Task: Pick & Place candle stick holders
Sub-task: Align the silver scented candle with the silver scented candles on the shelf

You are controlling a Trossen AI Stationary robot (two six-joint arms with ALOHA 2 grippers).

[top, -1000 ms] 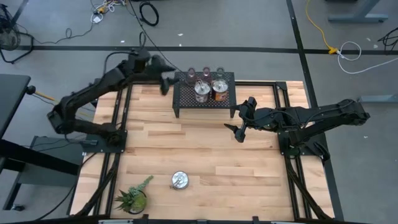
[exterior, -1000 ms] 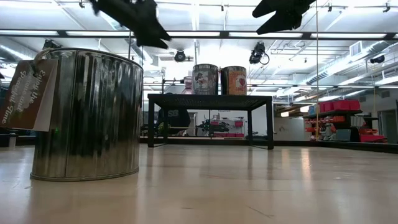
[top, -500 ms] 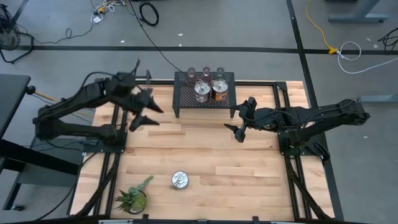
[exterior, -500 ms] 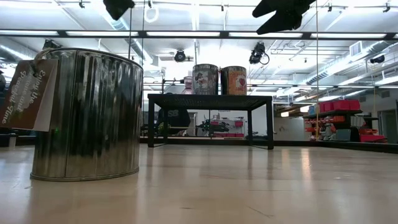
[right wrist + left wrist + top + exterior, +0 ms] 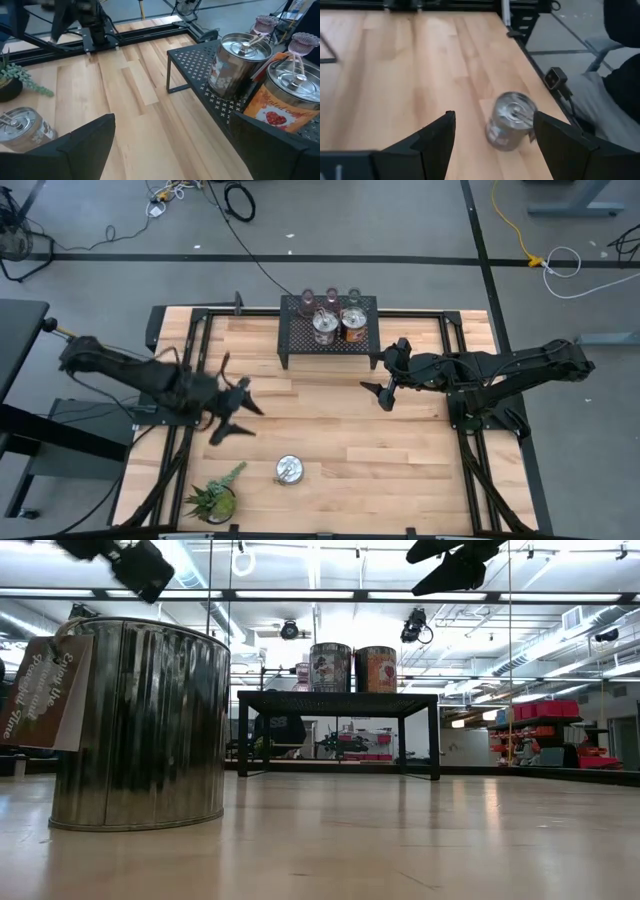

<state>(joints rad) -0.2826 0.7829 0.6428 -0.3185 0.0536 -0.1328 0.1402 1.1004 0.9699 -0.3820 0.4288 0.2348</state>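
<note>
One shiny silvery holder (image 5: 289,470) stands upright on its base on the wooden table near the front; it also shows in the left wrist view (image 5: 510,120) and the low view (image 5: 140,725). A second silvery holder (image 5: 323,327) and a coppery one (image 5: 352,325) stand on the black mesh rack (image 5: 300,345), with three small pinkish cups (image 5: 331,297) behind them. My left gripper (image 5: 233,412) is open and empty, above the table, left of and farther back than the front holder. My right gripper (image 5: 385,390) is open and empty, just right of the rack.
A spiky green potted plant (image 5: 213,498) stands at the front left corner, close to the front holder. The rack stands on legs at the table's far edge. Black frame rails (image 5: 190,470) run along both sides of the table. Bare wood lies between the rack and the front holder.
My left gripper has drawn back from the rack's left end, swinging toward the table's near left, and now points toward the front silvery holder. It has stayed open and empty. No holder has moved.
</note>
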